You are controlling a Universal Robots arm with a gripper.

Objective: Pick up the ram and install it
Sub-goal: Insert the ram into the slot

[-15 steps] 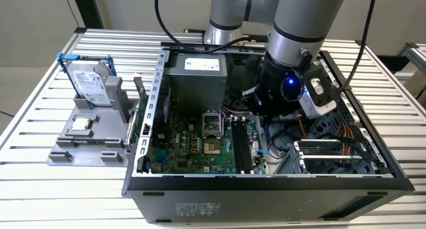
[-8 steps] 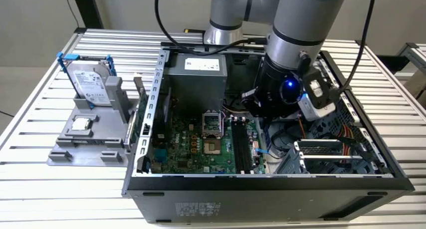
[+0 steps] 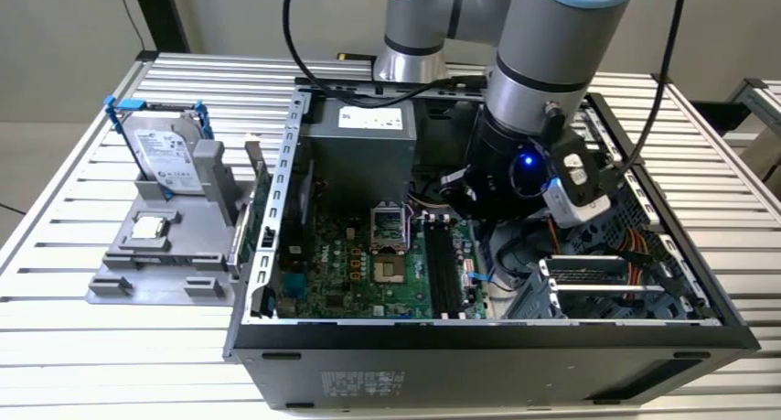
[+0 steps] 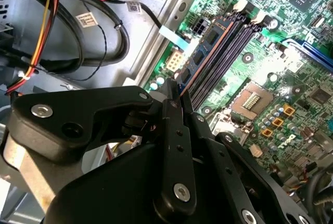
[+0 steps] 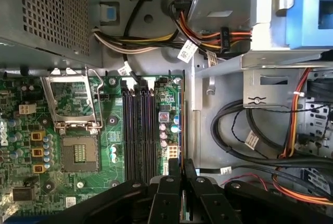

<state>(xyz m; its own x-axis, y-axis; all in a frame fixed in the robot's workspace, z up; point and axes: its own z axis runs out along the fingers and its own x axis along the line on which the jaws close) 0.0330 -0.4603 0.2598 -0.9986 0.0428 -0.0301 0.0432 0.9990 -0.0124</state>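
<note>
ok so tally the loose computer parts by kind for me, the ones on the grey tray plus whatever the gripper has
hard drive in a blue frame, upright on the grey tray: 1
small square silver chip, flat on the tray: 1
ram, held in the gripper beside the motherboard's long black slots: 1
green card with a metal bracket, upright at the tray's right edge: 1
total: 4

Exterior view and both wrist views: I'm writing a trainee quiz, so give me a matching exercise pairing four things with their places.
1. silver hard drive in a blue frame
2. small square silver chip
3. long dark blue-green ram stick
4. long black slots

A. empty, on the green motherboard
B. upright in the grey holder
C. flat on the grey holder
D. at the fingertips of the hand

Pairs: 1-B, 2-C, 3-D, 4-A
</note>
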